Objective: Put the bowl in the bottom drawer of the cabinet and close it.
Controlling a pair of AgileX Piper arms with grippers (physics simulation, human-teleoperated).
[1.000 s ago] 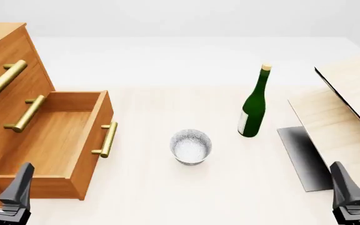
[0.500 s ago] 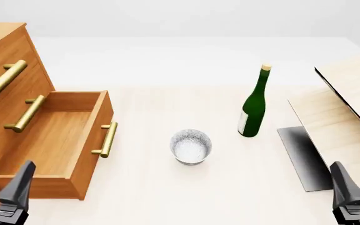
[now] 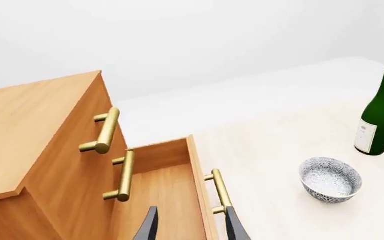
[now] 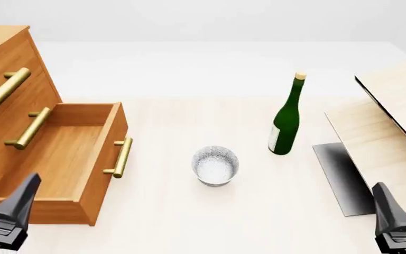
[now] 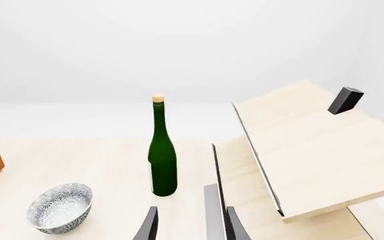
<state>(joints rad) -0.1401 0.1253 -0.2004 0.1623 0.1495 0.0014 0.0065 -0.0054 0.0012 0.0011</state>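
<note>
— Cabinet [image 4: 9,100] far left, bottom drawer [image 4: 62,161] pulled out and bare inside, brass handle [image 4: 120,157] facing the table's middle. Left gripper [image 4: 2,209] low at the near edge, just before the drawer's near corner.

— Fingers?

— Apart; seen from the left wrist camera [image 3: 188,225] as two dark tips with a clear gap, nothing between them.

— And the bowl?

— Bowl [image 4: 215,165] upright on the table, right of the drawer front, apart from the handle. Round, so no long axis to line up with; any rim approach serves. Bottle [image 4: 286,119] standing beyond and to the right of it, not touching.

— Which arm, then?

— Forward and to the right of the left gripper; forward and to the left of the right gripper [image 4: 400,214]. Looks roughly midway, perhaps a shade nearer the right. Left sits beside the drawer, though, so probably the shorter carry.

— Right gripper's state?

— Also spread, holding nothing; low at the near right, close to the pale boards [image 4: 390,121].

— Progress?

— Drawer ready, bowl not yet picked up. Likely next: reach to the rim, keeping wide of the bottle.
</note>
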